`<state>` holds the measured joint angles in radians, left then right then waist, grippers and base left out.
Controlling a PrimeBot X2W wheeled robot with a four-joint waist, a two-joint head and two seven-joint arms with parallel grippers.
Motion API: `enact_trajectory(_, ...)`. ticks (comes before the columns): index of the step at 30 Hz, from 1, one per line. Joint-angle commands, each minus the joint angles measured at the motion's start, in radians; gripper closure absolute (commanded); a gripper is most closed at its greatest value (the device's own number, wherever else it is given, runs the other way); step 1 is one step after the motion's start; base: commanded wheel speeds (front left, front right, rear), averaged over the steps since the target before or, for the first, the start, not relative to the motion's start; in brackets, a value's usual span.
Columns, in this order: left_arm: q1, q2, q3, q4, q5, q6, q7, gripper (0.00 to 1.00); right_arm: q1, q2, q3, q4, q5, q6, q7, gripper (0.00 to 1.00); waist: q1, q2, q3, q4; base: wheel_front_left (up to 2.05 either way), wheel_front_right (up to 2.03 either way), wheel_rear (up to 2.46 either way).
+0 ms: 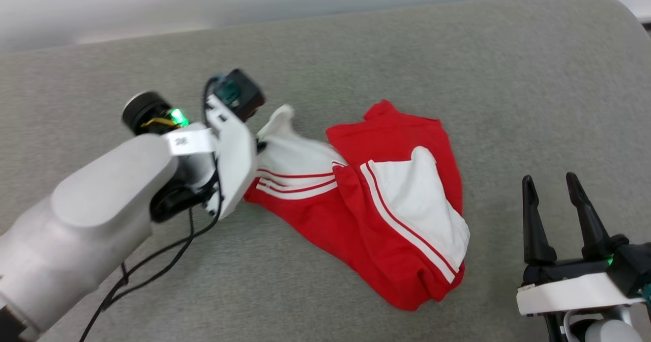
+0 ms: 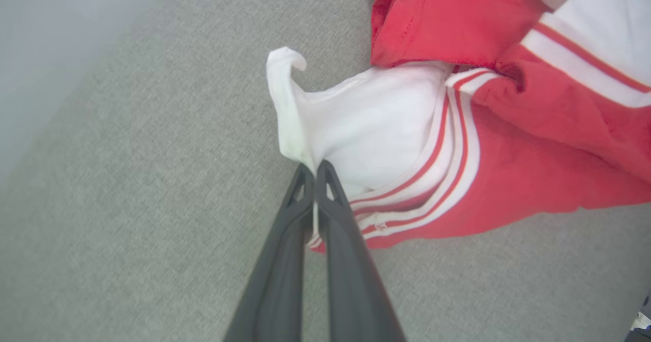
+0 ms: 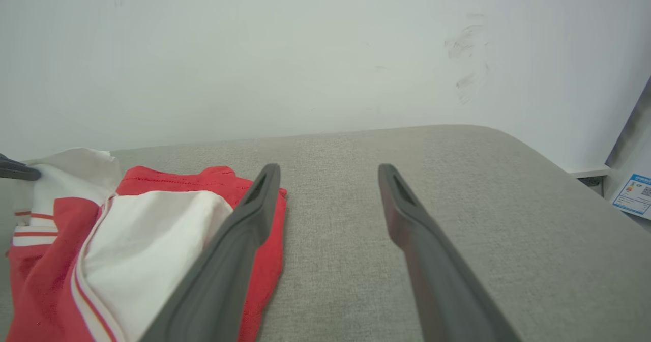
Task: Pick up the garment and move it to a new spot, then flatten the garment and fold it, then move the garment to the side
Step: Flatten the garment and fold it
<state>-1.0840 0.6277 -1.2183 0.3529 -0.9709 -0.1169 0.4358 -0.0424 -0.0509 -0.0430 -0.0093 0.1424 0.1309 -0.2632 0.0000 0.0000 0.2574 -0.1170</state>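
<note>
On the grey cushion (image 1: 483, 77), the shirt (image 1: 402, 230) is lying crumpled in a loose heap near the middle, its red cloth bunching around two white sleeves with red-and-white striped trim. At the heap's left end, the left gripper (image 2: 315, 168) is pinching the edge of one white sleeve (image 2: 376, 123). Its two dark fingers are pressing together with a thin fold of white cloth caught between the tips, and the sleeve's free corner is curling up just beyond them. A black cable (image 1: 152, 260) is hanging from the left wrist and trailing across the cushion. Over on the right, the right gripper (image 1: 550, 179) is hovering near the shirt and apart from it. Its fingers are standing wide apart and holding nothing, with the tips pointing toward the pale wall (image 3: 305, 52) behind the cushion. The other white sleeve (image 1: 422, 204) is lying face up on top of the heap.
</note>
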Motion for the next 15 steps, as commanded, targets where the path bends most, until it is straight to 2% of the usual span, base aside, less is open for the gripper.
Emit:
enact_trajectory(1, 0.030, 0.020, 0.010, 0.000, -0.012, 0.009, -0.019, 1.00, 0.009, 0.001, 0.000, 0.002, -0.004, 0.000, -0.002, 0.00, 0.0000, 0.0000, -0.041, 0.049, 0.00, 0.00, 0.00)
enact_trajectory(10, 0.240, 0.163, 0.049, 0.001, -0.102, 0.121, -0.116, 1.00, 0.033, 0.001, 0.002, 0.008, -0.010, 0.000, -0.002, 0.00, 0.0000, 0.0000, -0.071, 0.113, 0.00, 0.00, 0.00)
enact_trajectory(15, 0.355, 0.187, 0.048, 0.036, -0.161, 0.153, -0.148, 1.00, 0.038, 0.001, 0.006, 0.013, -0.012, 0.000, -0.002, 0.00, 0.0000, 0.0000, -0.077, 0.116, 0.00, 0.00, 0.00)
